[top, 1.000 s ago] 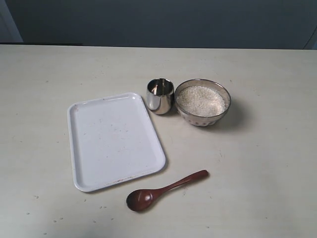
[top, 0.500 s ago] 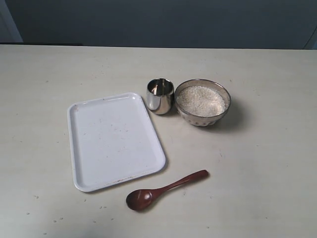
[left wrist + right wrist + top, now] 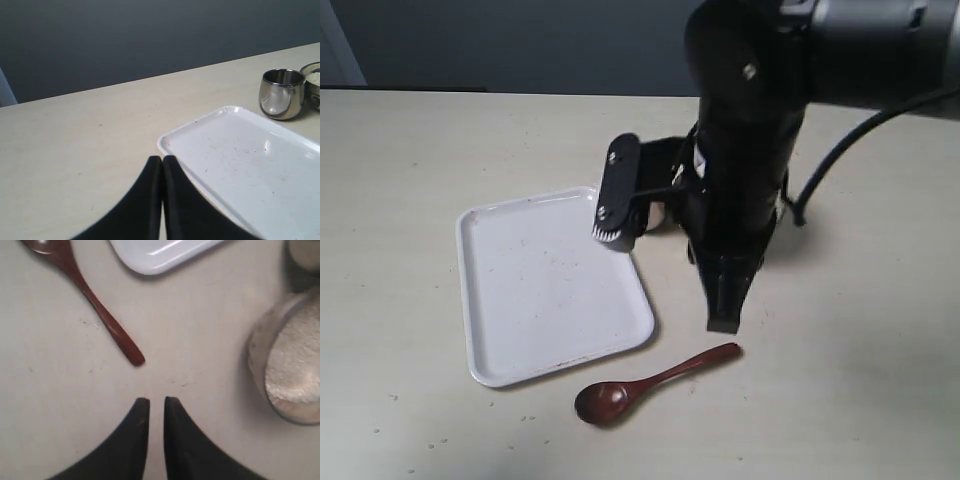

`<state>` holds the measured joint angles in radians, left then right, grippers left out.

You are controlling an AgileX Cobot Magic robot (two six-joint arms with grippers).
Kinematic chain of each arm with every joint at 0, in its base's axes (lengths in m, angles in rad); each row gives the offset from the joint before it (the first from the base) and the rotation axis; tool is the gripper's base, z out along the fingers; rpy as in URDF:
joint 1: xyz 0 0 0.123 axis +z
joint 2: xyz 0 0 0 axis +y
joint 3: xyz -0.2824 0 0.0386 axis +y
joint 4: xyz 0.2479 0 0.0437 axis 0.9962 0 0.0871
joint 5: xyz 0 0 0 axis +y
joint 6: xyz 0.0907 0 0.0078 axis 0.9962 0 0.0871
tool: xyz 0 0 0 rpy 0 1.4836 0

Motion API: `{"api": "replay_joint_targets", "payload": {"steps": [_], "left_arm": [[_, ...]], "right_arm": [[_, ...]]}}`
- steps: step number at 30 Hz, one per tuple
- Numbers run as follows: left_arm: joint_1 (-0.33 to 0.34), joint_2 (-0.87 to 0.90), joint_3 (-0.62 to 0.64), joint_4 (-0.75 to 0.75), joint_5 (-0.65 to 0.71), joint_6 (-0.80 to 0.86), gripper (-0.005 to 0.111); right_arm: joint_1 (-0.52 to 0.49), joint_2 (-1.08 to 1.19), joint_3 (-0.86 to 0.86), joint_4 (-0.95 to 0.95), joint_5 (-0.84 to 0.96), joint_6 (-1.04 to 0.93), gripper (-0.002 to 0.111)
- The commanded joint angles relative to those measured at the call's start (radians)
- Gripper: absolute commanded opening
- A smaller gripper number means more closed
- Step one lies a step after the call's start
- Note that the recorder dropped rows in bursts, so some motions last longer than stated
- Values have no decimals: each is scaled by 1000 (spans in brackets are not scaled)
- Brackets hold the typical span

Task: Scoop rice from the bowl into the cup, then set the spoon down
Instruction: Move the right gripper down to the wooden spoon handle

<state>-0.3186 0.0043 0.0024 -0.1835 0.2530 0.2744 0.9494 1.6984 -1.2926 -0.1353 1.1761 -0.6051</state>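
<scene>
The dark wooden spoon (image 3: 650, 383) lies on the table in front of the tray, handle pointing right. My right gripper (image 3: 723, 322) hangs well above the table, short of the handle's end; in the right wrist view the gripper (image 3: 153, 400) has a narrow gap between its fingers with nothing in it, a little short of the spoon (image 3: 95, 305). The glass bowl (image 3: 260, 357) of rice (image 3: 297, 360) sits to one side there. In the exterior view the right arm hides bowl and cup. My left gripper (image 3: 162, 159) is shut, empty, by the tray corner; the steel cup (image 3: 282, 93) stands beyond.
A white tray (image 3: 550, 285) lies left of the spoon, also in the left wrist view (image 3: 250, 160). The right arm (image 3: 750, 150) looms over the table's middle, with a black block (image 3: 618, 190) sticking out towards the tray. A few stray grains dot the table near the front edge.
The right arm has swung into the exterior view and come down over the cup and bowl, its fingertips now well above the table, short of the spoon's handle end. Spoon, tray and the rest have not moved.
</scene>
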Motion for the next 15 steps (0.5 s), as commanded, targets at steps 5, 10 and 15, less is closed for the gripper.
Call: {"api": "replay_joint_targets", "payload": {"steps": [5, 10, 15], "left_arm": [[-5, -4, -2, 1, -12, -3, 1], [-5, -4, -2, 1, -12, -3, 1], [-5, -4, -2, 1, -12, -3, 1]], "right_arm": [[31, 98, 2, 13, -23, 22, 42], [35, 131, 2, 44, -33, 18, 42], [39, 131, 81, 85, -59, -8, 42]]}}
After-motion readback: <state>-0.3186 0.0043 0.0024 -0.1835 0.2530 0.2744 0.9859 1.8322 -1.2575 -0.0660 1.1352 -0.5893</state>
